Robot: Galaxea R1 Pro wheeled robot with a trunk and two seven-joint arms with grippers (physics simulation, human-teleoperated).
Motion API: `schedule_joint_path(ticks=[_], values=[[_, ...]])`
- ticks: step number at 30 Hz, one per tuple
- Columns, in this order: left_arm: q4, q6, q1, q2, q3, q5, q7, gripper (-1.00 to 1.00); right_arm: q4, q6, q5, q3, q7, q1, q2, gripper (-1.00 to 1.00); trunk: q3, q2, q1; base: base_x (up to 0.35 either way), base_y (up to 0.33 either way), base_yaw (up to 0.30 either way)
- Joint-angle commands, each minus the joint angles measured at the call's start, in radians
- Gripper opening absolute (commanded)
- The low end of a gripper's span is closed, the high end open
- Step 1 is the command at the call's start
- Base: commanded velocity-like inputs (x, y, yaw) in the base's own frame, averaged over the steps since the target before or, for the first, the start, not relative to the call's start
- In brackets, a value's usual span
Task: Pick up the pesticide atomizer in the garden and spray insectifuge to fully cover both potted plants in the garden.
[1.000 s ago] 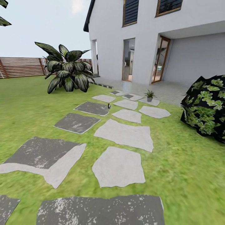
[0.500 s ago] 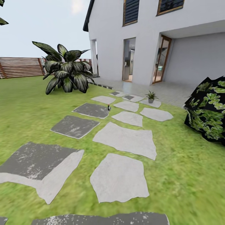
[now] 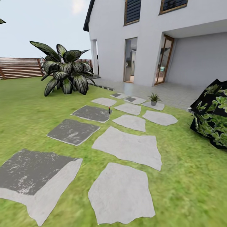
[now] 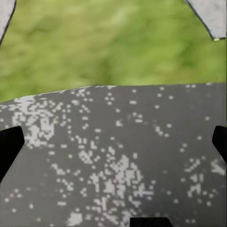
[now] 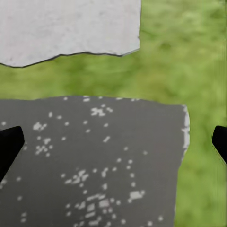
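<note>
Grey speckled stone under both wrist cameras; left gripper and right gripper fingers spread wide apart, tips cut off at frame edges. Lawn with pale stepping stones ahead. Tiny dark spray bottle stands between stones, hard to make out. Beyond, one potted plant on a stone near the patio. Bush cut off at right; white house, slatted fence behind.

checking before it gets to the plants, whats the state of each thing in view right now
pesticide atomizer: upright at a dark stepping stone's edge, far ahead, untouched
potted plant: upright on a pale stone near the patio; too far to see any specks
left gripper: open, empty, over a dark stone
right gripper: open, empty, over a dark stone
house door: looks open
</note>
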Motion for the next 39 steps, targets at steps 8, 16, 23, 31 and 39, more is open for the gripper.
schedule_joint_path(ticks=[8, 16, 23, 31, 39], values=[[0.001, -0.003, -0.001, 0.000, 0.000, -0.005, 0.000, 1.00, 0.001, -0.003, 0.000, 0.000, 0.000, 0.000, 0.000, 1.00, -0.001, 0.000, 0.000, 0.338, 0.000, 0.000], [0.001, -0.003, -0.001, 0.000, 0.000, -0.005, 0.000, 1.00, 0.001, -0.003, 0.000, 0.000, 0.000, 0.000, 0.000, 1.00, -0.001, 0.000, 0.000, 0.338, 0.000, 0.000], [0.001, -0.003, -0.001, 0.000, 0.000, -0.005, 0.000, 1.00, 0.001, -0.003, 0.000, 0.000, 0.000, 0.000, 0.000, 1.00, -0.001, 0.000, 0.000, 0.338, 0.000, 0.000], [0.001, -0.003, -0.001, 0.000, 0.000, -0.005, 0.000, 1.00, 0.001, -0.003, 0.000, 0.001, 0.000, 0.000, 0.000, 1.00, -0.001, 0.000, 0.000, 0.338, 0.000, 0.000], [0.001, -0.003, -0.001, 0.000, 0.000, -0.005, 0.000, 1.00, 0.001, -0.003, 0.000, -0.001, -0.001, 0.000, 0.000, 1.00, -0.001, 0.000, 0.000, 0.338, 0.016, 0.000]])
